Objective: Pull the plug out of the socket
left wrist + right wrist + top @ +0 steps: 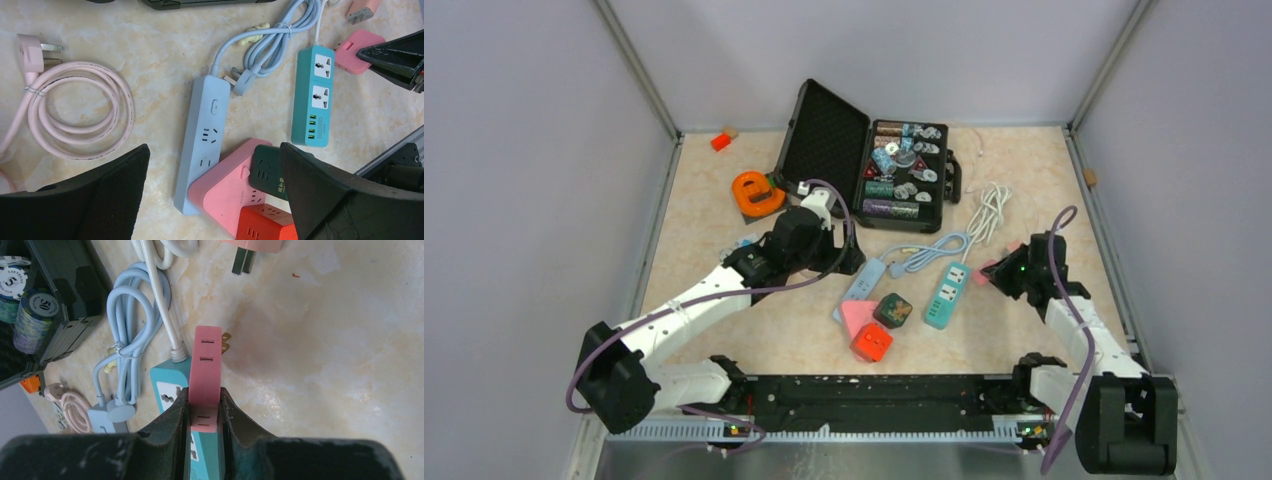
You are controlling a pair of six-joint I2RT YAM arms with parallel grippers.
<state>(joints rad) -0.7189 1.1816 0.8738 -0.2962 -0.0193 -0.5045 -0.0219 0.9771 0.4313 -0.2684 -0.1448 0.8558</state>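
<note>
Right wrist: my right gripper [204, 400] clamps the pink plug [206, 355] beside the teal strip [167, 382]; left gripper [214, 147] fingers sit apart.

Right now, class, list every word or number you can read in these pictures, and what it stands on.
"50": on the grey poker chip.
"5": on the white poker chip.
Small print on the teal power strip and the dark green cube: too small to read.
The pink plug in the right hand: no text seen.

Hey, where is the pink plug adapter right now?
The pink plug adapter is clamped in the right gripper, on the right in the top view, beside the teal power strip at its cord end.
</note>
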